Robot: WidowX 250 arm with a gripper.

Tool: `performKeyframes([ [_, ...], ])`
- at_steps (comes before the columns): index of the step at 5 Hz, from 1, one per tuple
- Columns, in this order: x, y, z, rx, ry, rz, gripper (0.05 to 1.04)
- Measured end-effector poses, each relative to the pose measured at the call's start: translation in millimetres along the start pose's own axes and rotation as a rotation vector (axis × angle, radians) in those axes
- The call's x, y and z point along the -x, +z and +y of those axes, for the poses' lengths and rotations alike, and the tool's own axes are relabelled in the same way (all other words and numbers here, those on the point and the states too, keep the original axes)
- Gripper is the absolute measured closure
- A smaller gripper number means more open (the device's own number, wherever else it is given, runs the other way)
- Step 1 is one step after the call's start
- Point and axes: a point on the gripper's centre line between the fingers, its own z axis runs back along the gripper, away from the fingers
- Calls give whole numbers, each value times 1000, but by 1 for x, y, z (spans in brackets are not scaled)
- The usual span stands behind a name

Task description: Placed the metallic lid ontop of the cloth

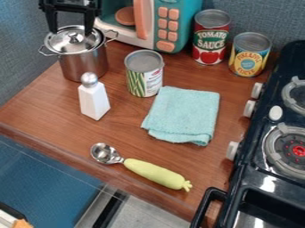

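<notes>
One metallic lid with one knob is resting on one steel pot, whose two loop handles are sticking out at the view's upper left, well apart from the cloth. One black tool is hanging over the lid, its two jaws standing apart and gripping nothing. Near the pot, one white shaker with a silver cap is standing upright. One can with a green-striped label is standing between the pot and one folded light-blue cloth, which is lying flat on the wooden desk. Nearer the view's bottom, one scoop with a yellow-green handle is lying. Along the back, one teal toy microwave with seven orange buttons is standing, and beside it one red can and one yellow can are making three cans altogether. At the right, one dark stove is showing two burners
</notes>
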Motion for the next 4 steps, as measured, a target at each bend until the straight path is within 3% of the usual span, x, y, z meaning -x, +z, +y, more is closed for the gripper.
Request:
performKeyframes([
  [3, 1, -10, 2, -1, 29, 7, 84],
  [4, 1, -12, 0, 13, 47, 5, 140],
])
